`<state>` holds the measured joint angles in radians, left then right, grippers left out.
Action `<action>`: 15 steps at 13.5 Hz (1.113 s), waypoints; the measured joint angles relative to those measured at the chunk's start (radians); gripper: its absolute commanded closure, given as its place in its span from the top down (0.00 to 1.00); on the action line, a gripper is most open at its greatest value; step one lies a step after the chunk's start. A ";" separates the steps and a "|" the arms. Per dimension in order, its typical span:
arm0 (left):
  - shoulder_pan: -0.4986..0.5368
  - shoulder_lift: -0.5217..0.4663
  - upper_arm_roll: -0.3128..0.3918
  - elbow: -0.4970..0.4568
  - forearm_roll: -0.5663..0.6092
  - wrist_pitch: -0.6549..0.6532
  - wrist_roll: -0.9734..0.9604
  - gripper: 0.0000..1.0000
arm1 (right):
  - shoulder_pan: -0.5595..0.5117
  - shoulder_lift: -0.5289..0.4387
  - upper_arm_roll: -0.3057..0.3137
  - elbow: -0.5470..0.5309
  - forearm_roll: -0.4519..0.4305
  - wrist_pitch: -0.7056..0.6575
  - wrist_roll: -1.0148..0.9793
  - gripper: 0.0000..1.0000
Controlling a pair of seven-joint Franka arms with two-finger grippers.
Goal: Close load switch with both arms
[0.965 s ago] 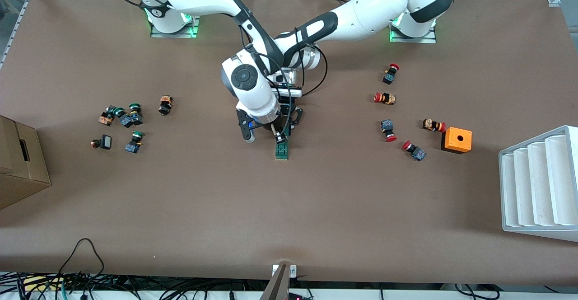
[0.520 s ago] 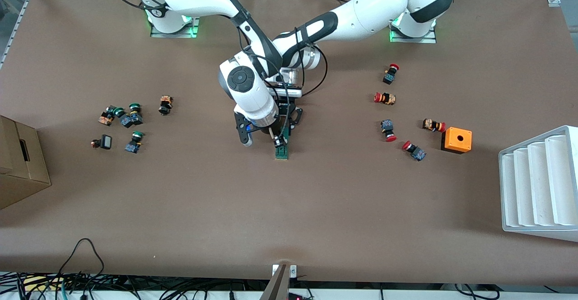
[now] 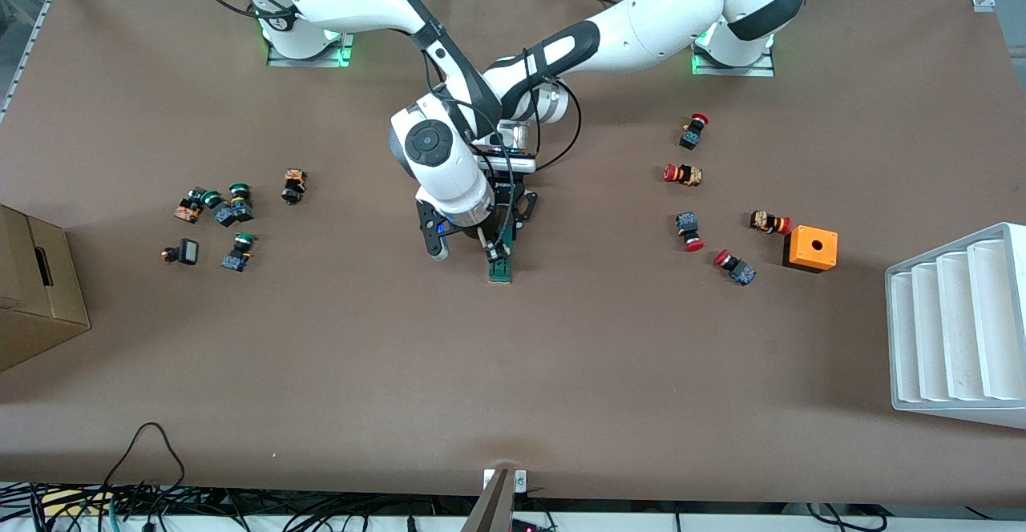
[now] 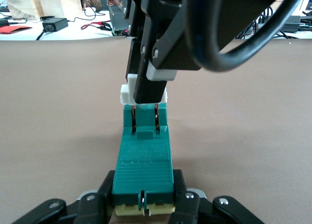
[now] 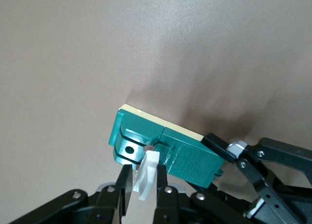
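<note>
The dark-green load switch (image 3: 501, 270) lies on the brown table near its middle. My left gripper (image 4: 143, 200) is shut on the end of the switch body (image 4: 144, 160) that lies farther from the front camera, one finger on each side. My right gripper (image 5: 145, 185) is closing on the switch's white tab (image 5: 146, 175), which stands up from the green body (image 5: 168, 148). In the left wrist view the right gripper (image 4: 146, 85) comes down onto the tab (image 4: 125, 93). In the front view both hands (image 3: 493, 231) meet over the switch.
Several red-capped push buttons (image 3: 684, 174) and an orange box with a hole (image 3: 812, 248) lie toward the left arm's end, beside a white ridged tray (image 3: 958, 328). Green-capped buttons (image 3: 232, 211) and a cardboard box (image 3: 36, 292) are toward the right arm's end.
The right arm's wrist has shifted slightly toward the right arm's end, with the tab still between its fingers. The left gripper and the switch body have stayed put.
</note>
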<state>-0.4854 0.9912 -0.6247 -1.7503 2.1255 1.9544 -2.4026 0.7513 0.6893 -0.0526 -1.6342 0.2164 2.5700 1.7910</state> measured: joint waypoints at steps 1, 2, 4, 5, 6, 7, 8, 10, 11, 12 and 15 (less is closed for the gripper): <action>0.000 0.000 0.000 0.000 0.000 0.000 0.000 0.42 | 0.000 0.000 0.000 0.000 0.000 0.000 0.000 0.22; 0.000 0.000 0.000 0.000 0.000 0.000 0.000 0.42 | 0.000 0.000 0.000 0.001 0.000 0.000 0.000 0.22; 0.000 0.000 0.000 0.000 0.000 0.000 0.000 0.42 | -0.006 0.001 0.000 0.010 0.000 -0.006 0.000 0.22; 0.000 0.000 0.000 0.000 0.000 0.000 0.000 0.42 | -0.013 0.003 -0.001 0.023 0.000 -0.018 0.000 0.22; 0.000 0.000 0.000 0.000 0.000 0.000 0.000 0.42 | -0.018 0.007 -0.001 0.041 0.000 -0.034 0.000 0.22; 0.000 0.000 0.000 0.000 0.000 0.000 0.000 0.42 | -0.022 0.013 -0.001 0.058 0.000 -0.044 0.000 0.22; 0.000 0.000 0.000 0.000 0.000 0.000 0.000 0.42 | -0.024 0.018 -0.001 0.069 0.000 -0.048 0.000 0.22; 0.000 0.000 0.000 0.000 0.000 0.000 0.000 0.42 | -0.025 0.029 -0.001 0.080 0.000 -0.049 0.000 0.22; 0.000 0.000 0.000 0.000 0.000 0.000 0.000 0.42 | -0.025 0.032 0.000 0.081 0.000 -0.049 0.000 0.22; 0.000 0.000 0.000 0.000 0.000 0.000 0.000 0.42 | -0.025 0.033 0.000 0.083 0.000 -0.049 0.000 0.22; 0.000 0.000 0.000 0.000 0.000 0.000 0.000 0.42 | -0.026 0.038 0.000 0.089 0.000 -0.049 0.000 0.22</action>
<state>-0.4854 0.9912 -0.6247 -1.7503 2.1255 1.9545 -2.4026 0.7253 0.7273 -0.0531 -1.5449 0.2164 2.5210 1.7910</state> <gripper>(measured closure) 0.507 0.775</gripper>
